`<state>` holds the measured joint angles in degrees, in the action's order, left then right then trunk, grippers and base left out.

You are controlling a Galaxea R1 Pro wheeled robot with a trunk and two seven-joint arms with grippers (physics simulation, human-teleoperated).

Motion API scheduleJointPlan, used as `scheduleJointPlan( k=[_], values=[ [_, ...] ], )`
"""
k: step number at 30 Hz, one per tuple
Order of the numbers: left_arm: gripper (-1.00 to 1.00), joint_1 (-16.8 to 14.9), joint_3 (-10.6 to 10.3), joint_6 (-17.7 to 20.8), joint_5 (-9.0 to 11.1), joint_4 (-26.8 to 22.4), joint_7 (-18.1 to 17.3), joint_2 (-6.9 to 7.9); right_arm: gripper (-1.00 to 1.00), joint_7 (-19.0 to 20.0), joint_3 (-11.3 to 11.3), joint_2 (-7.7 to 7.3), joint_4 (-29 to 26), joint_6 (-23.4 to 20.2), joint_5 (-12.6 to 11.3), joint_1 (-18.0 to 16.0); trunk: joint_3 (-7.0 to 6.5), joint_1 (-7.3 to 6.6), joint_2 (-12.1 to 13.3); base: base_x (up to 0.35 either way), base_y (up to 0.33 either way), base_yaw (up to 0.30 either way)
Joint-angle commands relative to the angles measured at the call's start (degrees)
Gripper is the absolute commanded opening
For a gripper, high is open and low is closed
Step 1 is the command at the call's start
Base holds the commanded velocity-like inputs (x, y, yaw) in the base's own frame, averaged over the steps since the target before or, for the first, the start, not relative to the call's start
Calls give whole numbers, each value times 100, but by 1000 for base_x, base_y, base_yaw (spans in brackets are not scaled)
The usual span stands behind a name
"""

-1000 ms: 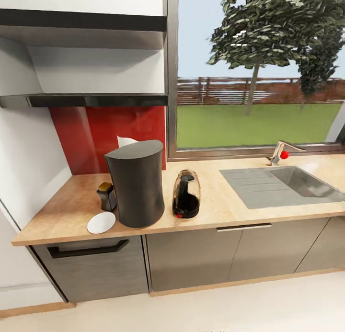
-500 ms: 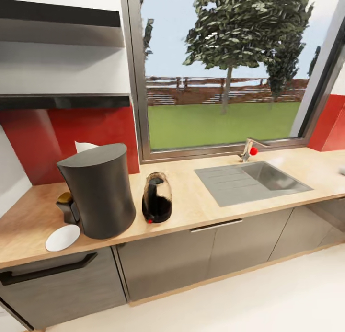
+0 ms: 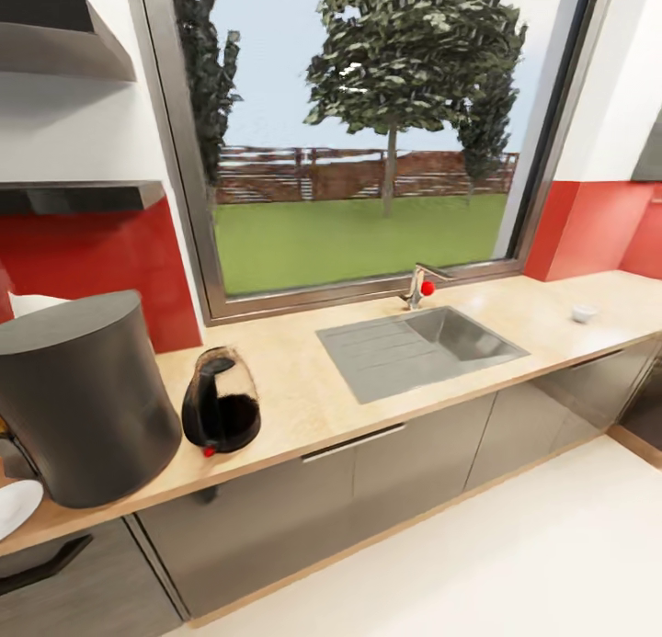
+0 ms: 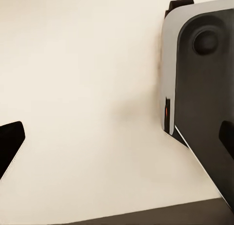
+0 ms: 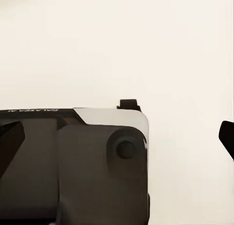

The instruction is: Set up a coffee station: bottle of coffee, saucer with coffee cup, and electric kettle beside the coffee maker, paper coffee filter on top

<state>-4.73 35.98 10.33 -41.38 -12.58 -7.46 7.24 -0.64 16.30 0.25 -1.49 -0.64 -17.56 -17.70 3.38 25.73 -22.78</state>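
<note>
Rightward the head view has been swung since a second ago, so the countertop (image 3: 303,389) is now seen out to the coffee cup (image 3: 583,313) at 3 o'clock. At 9 o'clock the coffee maker (image 3: 78,398) is stood, the electric kettle (image 3: 221,414) just beside it, the saucer (image 3: 14,506) at 8 o'clock. Both the left gripper (image 4: 117,137) and the right gripper (image 5: 117,137) are seen spread wide over pale floor, nothing between their tips.

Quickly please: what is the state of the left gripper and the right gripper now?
Left gripper: open, holding nothing, above the pale floor.
Right gripper: open, holding nothing.
</note>
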Motion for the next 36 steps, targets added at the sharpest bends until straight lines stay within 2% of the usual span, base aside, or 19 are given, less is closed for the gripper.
scheduleJointPlan(
  k=[1, 13, 36],
  values=[
    [100, -2, 49, 24, -46, -17, -45, -3, 100, -7, 48, 2, -1, -7, -55, -5, 13, 5, -14, 139, -252, -268],
    [100, -2, 55, 22, -46, -17, -45, -61, 100, -7, 48, 2, -1, -7, -55, -5, 24, 5, -14, 158, -252, -268],
    [100, -2, 52, 13, -53, -17, -45, -70, 100, -7, 48, 11, -1, -7, -55, -5, 70, 5, -14, 201, -230, -268]
  ],
)
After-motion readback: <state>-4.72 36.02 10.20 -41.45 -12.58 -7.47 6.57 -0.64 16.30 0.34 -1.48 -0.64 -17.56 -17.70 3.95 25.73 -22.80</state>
